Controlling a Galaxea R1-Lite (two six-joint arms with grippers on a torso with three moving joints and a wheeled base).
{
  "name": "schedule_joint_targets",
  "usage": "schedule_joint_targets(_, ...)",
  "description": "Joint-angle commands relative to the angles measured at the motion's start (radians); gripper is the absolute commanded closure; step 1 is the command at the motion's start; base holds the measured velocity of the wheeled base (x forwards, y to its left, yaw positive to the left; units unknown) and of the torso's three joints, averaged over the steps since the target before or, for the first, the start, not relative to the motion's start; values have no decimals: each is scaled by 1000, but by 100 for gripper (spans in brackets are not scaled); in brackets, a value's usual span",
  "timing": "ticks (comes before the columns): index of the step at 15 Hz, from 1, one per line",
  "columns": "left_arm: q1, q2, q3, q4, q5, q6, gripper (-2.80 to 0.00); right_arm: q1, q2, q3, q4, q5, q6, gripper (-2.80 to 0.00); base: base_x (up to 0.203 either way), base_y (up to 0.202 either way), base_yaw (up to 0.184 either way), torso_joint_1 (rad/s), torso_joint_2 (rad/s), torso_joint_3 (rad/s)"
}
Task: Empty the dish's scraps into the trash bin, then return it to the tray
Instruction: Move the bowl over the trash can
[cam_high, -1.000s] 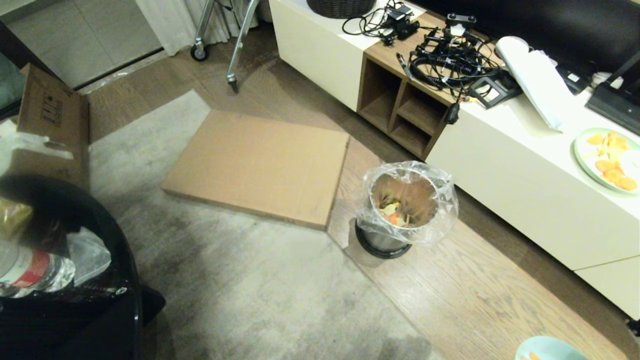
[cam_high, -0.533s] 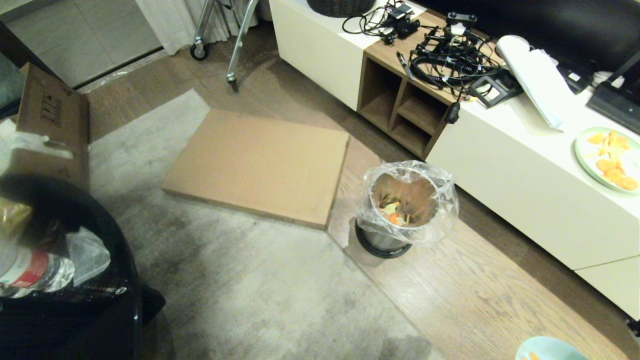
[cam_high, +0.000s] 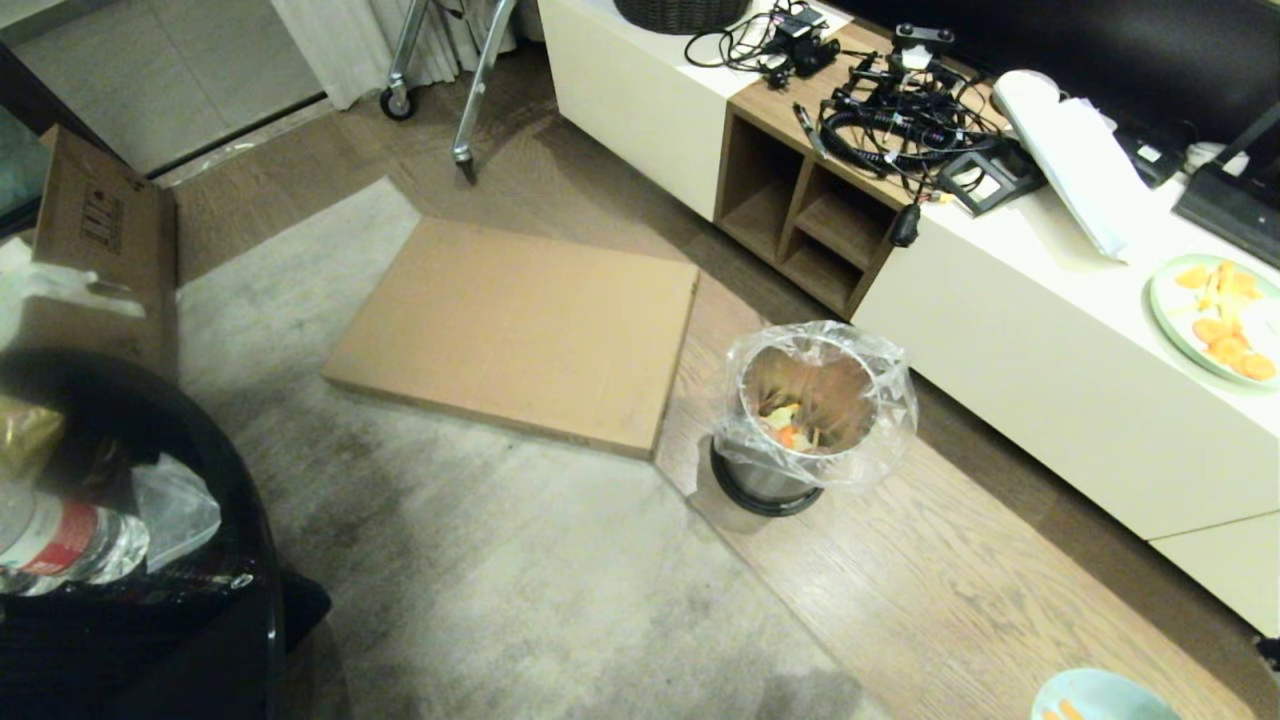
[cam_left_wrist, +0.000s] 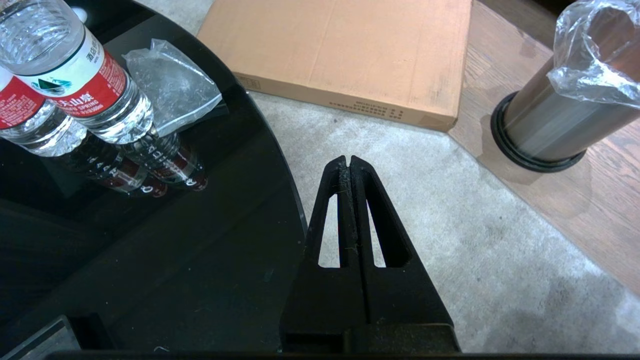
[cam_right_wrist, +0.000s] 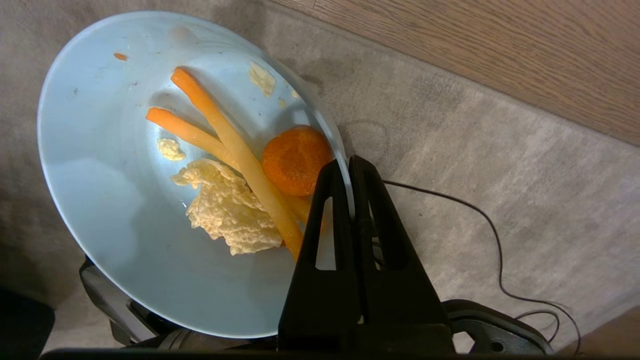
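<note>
The dish (cam_right_wrist: 125, 225), a pale bluish-white bowl, hangs above the grey carpet with my right gripper (cam_right_wrist: 346, 162) shut on its rim, one finger inside and one outside. It holds the scraps: an orange carrot slice (cam_right_wrist: 295, 160), orange-yellow strips (cam_right_wrist: 225, 135) and a pale crinkled leaf piece. In the head view only the dish's edge (cam_high: 1100, 697) shows, at the lower right. The trash bin (cam_high: 812, 420), shiny steel with a clear liner, stands on the wood floor ahead with some scraps inside. My left gripper (cam_left_wrist: 348, 159) is shut and empty, parked beside the black table. The tray is out of view.
A flat cardboard box (cam_high: 520, 330) lies on the floor left of the bin. A white cabinet (cam_high: 1050, 360) runs along the right with tangled cables (cam_high: 900, 120) and a pale-green plate (cam_high: 1215, 315) of food. A black glass table (cam_high: 150, 620) with water bottles (cam_left_wrist: 85, 85) is at the left.
</note>
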Motion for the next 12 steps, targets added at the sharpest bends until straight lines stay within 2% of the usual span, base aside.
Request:
schedule_joint_targets(1, 0, 0, 0, 0, 0, -1, 0, 0, -11, 0, -1, 1, 1, 0, 0, 0, 0, 0, 0, 0)
schedule_joint_targets(12, 0, 0, 0, 0, -1, -2, 0, -1, -14, 0, -3, -7, 1, 0, 0, 0, 0, 0, 0, 0)
